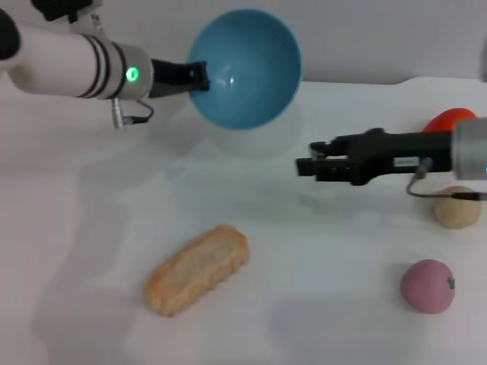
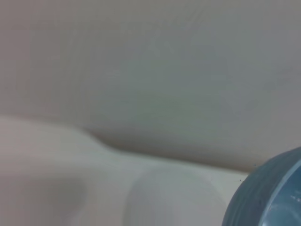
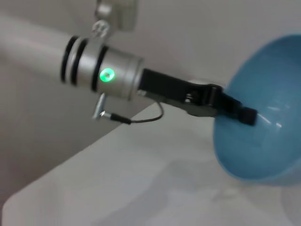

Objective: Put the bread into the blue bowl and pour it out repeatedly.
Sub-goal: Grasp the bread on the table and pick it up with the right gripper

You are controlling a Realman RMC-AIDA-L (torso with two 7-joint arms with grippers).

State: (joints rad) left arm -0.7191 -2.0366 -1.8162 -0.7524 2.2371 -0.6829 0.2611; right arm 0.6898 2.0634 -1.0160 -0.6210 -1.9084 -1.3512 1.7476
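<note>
The bread [image 1: 199, 268] lies flat on the white table [image 1: 319, 319] at the front, left of centre, with no gripper touching it. Its plain tan side faces up. My left gripper [image 1: 199, 76] is shut on the rim of the blue bowl [image 1: 247, 65] and holds it in the air at the back, tipped at a slant with the empty inside facing up and forward. The right wrist view shows the same grip [image 3: 235, 110] on the bowl [image 3: 268, 132]. A strip of the bowl's wall [image 2: 273, 197] shows in the left wrist view. My right gripper [image 1: 306, 161] hovers open at mid right, holding nothing.
At the right side of the table lie a pink toy fruit [image 1: 428, 286], a small tan ball [image 1: 456, 207] and an orange-red toy [image 1: 449, 119] partly behind my right arm. The table's back edge meets a pale wall.
</note>
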